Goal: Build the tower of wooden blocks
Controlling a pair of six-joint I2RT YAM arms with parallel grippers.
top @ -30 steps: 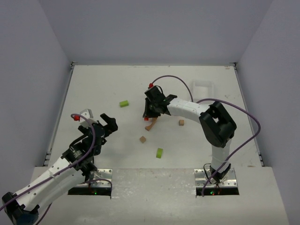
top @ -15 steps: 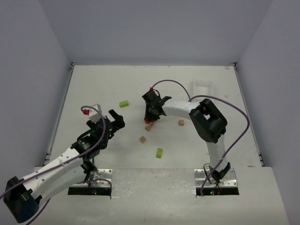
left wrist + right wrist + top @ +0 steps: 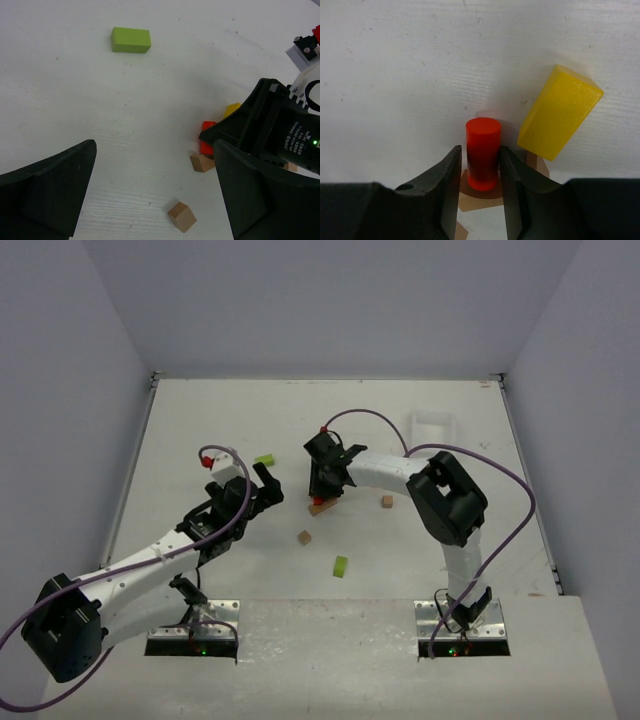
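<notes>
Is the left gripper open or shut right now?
Open: on the left gripper the jaws stand far apart in its wrist view.

You have bright, even light from above in the top view, but the wrist views are dimmer and greyer. The white desk [image 3: 200, 430] shows no glare, and the shadows are small and soft. The top view is sharp. By the right tool [image 3: 480, 167], the red block [image 3: 483, 135] turns dark low down, and the black fingers [image 3: 432, 200] look a little blurry.
</notes>
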